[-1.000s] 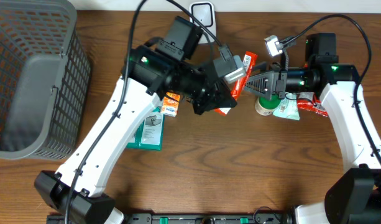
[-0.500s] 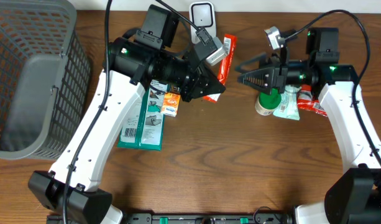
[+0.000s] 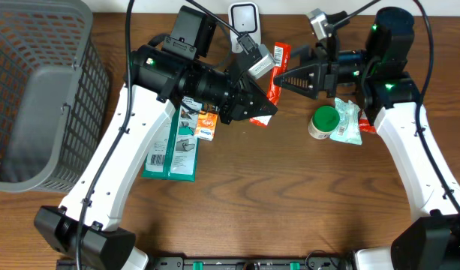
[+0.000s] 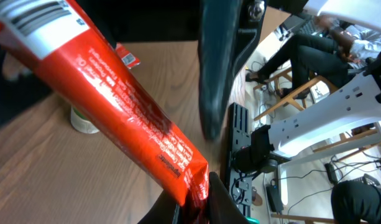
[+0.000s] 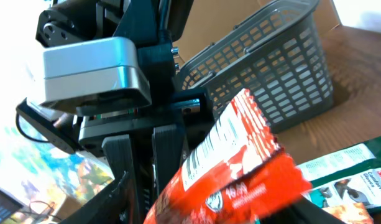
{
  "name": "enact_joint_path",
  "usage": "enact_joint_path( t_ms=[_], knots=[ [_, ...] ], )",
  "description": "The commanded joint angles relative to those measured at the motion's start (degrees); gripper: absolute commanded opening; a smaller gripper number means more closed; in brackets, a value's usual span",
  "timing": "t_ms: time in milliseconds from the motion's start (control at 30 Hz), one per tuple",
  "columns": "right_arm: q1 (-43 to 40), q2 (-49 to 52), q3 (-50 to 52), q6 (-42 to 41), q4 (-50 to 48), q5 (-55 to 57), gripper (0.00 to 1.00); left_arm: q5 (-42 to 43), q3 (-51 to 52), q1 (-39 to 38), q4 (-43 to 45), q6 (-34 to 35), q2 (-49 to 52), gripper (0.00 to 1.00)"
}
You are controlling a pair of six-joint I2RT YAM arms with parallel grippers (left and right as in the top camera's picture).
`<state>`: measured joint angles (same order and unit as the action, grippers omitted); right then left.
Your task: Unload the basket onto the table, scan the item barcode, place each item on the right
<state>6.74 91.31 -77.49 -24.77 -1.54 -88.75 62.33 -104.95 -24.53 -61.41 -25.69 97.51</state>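
Overhead: left pincer clamped on bottom end of red snack packet, packet held above worktop, just right of white scanner. Barcode at packet's free top end. Right pincer points left, jaws apart, tips at packet's right edge; contact unclear. Green-lid jar and white-green pouch touching, below right pincer. Teal boxes and orange box under left arm. Grey basket far left.
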Motion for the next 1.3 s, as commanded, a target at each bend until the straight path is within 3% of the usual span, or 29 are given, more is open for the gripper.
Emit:
enact_joint_path(
  t_ms=[0,100,167,233,467,567,633,800,967,1033,1133,1267],
  knots=[
    [0.8,-0.9,-0.5,-2.4,-0.7,-0.6,0.29,1.6,-1.2,0.0,0.0,0.0,0.5,0.07],
    [0.7,-0.9,-0.5,-2.4,-0.7,-0.3,0.01,1.6,-1.2,0.0,0.0,0.0,0.5,0.07],
    [0.7,-0.9,-0.5,-2.4,-0.9,0.3,0.01,1.5,-1.2,0.0,0.0,0.0,0.5,0.07],
    [0.7,-0.9,-0.5,-2.4,-2.2,0.4,0.01,1.5,-1.2,0.0,-0.1,0.1,0.5,0.23],
    [0.6,-0.9,-0.5,-2.4,-2.4,0.4,0.01,-2.4,-1.2,0.0,-1.5,0.1,0.5,0.27],
    [0.3,-0.9,-0.5,-2.4,-2.4,0.4,0.01,-3.0,-1.0,0.0,-1.6,0.1,0.5,0.24],
    [0.3,-0.9,-0.5,-2.4,-2.4,0.4,0.01,-3.0,-0.9,0.0,-1.5,0.0,0.5,0.07],
    [-0.2,-0.9,-0.5,-2.4,-2.4,1.0,0.01,-5.2,-0.9,0.0,-1.6,0.4,0.5,0.07],
    [-3.0,-0.9,-0.5,-2.4,-2.3,2.1,0.15,-20.7,-0.9,0.0,-2.4,5.9,0.5,0.07],
    [-4.3,-0.9,-0.4,-2.4,-1.9,2.1,0.37,-25.5,-0.9,0.0,-3.0,5.9,0.5,0.07],
    [-5.7,-0.9,0.2,-2.4,-1.8,2.1,0.49,-30.1,-0.9,-0.1,-4.0,5.9,0.5,0.07],
    [-8.4,-0.9,1.6,-2.4,-0.9,2.5,0.59,-44.1,-1.5,-1.0,-6.8,5.9,0.5,0.07]
  ],
)
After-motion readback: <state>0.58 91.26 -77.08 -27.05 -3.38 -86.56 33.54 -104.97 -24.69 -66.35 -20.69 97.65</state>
